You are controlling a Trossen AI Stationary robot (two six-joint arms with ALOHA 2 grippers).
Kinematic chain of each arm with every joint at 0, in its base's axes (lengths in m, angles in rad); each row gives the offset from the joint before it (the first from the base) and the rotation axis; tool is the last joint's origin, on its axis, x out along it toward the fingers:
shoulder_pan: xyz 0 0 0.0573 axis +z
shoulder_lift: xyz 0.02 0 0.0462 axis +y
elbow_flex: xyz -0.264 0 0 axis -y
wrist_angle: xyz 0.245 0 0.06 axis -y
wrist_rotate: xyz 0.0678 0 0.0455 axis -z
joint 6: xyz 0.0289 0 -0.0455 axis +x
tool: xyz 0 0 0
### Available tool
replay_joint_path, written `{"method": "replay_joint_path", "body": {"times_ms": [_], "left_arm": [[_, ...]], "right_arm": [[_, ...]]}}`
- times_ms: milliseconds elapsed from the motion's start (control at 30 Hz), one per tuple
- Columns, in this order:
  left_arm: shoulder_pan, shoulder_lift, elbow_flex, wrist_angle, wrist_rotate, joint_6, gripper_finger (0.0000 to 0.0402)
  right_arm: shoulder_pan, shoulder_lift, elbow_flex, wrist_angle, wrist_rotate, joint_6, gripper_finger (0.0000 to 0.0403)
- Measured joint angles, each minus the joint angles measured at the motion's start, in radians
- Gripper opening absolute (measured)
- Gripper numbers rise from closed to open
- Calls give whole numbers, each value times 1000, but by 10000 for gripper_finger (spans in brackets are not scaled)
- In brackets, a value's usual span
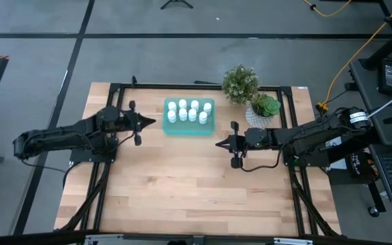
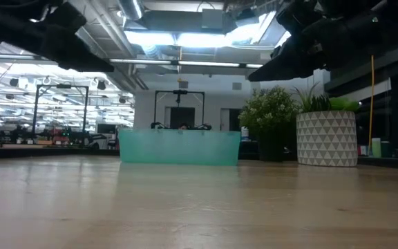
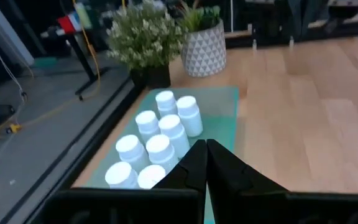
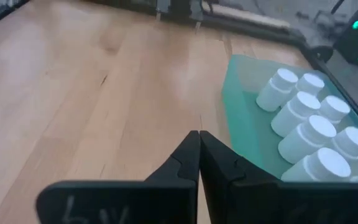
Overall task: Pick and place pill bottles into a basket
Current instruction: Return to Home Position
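Toward the far edge of the wooden surface (image 1: 182,190), the translucent teal basket (image 1: 189,129) lies flat and holds eight white pill bottles (image 1: 182,115). They stand upright on their bases, packed close in two rows of four.

Left arm: the left gripper (image 1: 152,122) hangs above the surface just beside the basket's left short side, its tips pointing toward it. In the left wrist view its fingers (image 3: 229,171) are pressed together into a single seam, with nothing between them. The bottles stand just beyond the tips.

Right arm: the right gripper (image 1: 218,143) points leftward above bare wood, near the basket's front right corner but apart from it. In the right wrist view its fingers (image 4: 219,165) meet along a thin line and carry nothing.

Low view: the basket's long wall is seen side-on, resting on the surface. Both arms show as dark shapes at the top of the picture, well clear of the wood.

Background objects: a bushy plant (image 1: 240,83) in a dark pot and a white triangle-patterned pot (image 2: 327,138) with a green plant stand to the right of the basket, near the surface's far edge.
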Motion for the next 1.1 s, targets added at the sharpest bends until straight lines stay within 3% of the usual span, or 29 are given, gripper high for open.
{"method": "replay_joint_path", "body": {"times_ms": [233, 367, 533, 633, 833, 1100], "left_arm": [[0, -210, -142, 46, -26, -8, 2], [0, -316, -186, 48, -41, -8, 2], [0, -428, -260, 37, -85, -13, 2], [0, -453, -267, 60, -59, -1, 1], [1, -459, -267, 55, -77, 8, 1], [1, -459, -290, 115, -75, 11, 2]], "right_arm": [[-59, -8, -155, 335, -93, 4, 5], [-114, -57, -212, 370, -105, 67, 6], [-173, -165, -260, 370, -209, 71, 7], [-217, -255, -283, 334, -241, 66, 7], [-310, -501, -285, 91, -332, 92, 5], [-333, -780, -285, -82, -342, 94, 5]]}}
